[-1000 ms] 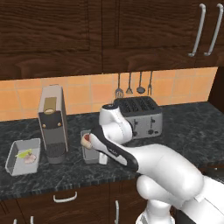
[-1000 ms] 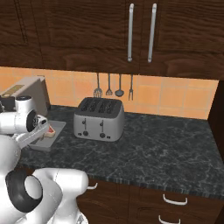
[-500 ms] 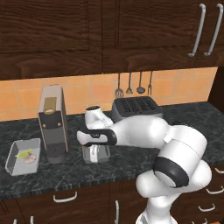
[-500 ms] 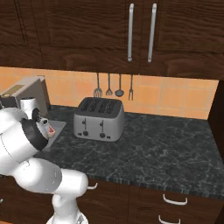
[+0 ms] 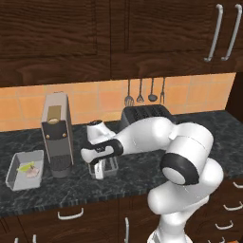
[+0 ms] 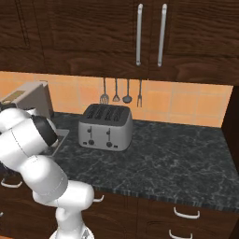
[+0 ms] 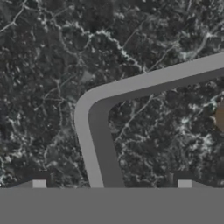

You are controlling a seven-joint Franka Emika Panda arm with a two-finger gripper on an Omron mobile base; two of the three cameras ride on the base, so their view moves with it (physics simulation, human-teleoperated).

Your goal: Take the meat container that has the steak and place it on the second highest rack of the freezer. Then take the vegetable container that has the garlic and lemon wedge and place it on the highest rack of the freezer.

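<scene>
- Reading the pincer (image 7: 111,180) as spread wide and holding nothing; seeing its fingertips (image 7: 39,178) straddling one side wall of the meat container (image 5: 110,165) close to a corner, one tip outside the tray and the other over its floor.
- Locating the meat container on the dark surface (image 5: 142,185), just beside the coffee machine (image 5: 57,135) and in front of the toaster (image 6: 105,126); locating the vegetable container (image 5: 19,176) on the machine's other side, well apart, carrying the lemon wedge (image 5: 26,167) and the garlic (image 5: 32,173).
- Judging the main risk: closing on a thin sloped wall so near the corner; expecting a one-sided grip to be letting the tray sag or twist on lifting, sending the steak (image 7: 220,117) sliding toward the low edge or out.
- Judging a second risk: descending slightly off line and pressing a tip onto the rim; likely shoving or tipping the tray toward the coffee machine rather than gripping it.
- Judging a third risk: swinging the bulky forearm away while lying this close over the toaster; possibly clipping it.
- Flagging the steak as cut off at the hand view's right edge, reading only as a blurred brownish patch; identifying it by judgement.
- Flagging most of the tray as covered by the hand in the left base view, and by the arm's white forearm in the right base view; not resolving how deep the tips are sitting against the wall.
</scene>
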